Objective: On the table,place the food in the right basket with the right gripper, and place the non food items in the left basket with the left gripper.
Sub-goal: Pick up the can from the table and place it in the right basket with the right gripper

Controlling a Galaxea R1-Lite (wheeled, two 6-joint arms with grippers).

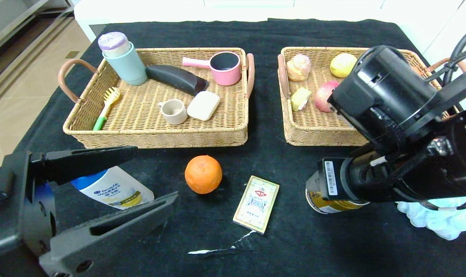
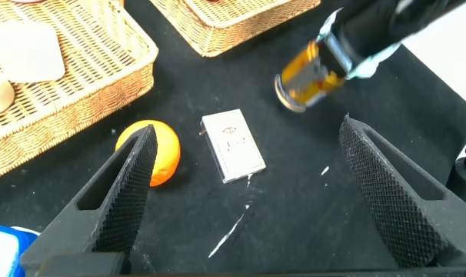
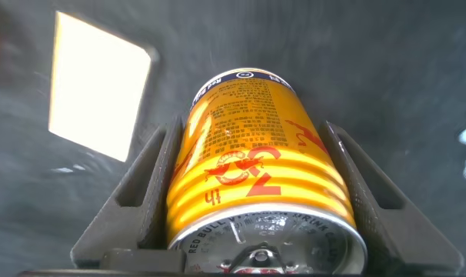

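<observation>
Black cloth covers the worktop (image 1: 225, 34). My right gripper (image 3: 252, 231) has its jaws pinching the gold can (image 3: 256, 165) from both sides, near the worktop's front right. My left gripper (image 2: 248, 200) hangs at the front left, jaws spread wide. Beneath it lies the shampoo bottle (image 1: 111, 190). Between my two grippers lie the orange (image 1: 203, 174) and, just beside it, the flat card box (image 1: 256, 204). The peach (image 1: 325, 96) sits in the right basket (image 1: 317, 136). The left basket (image 1: 156, 134) stands alongside. The blue pouf (image 1: 436, 217) lies at the far right.
</observation>
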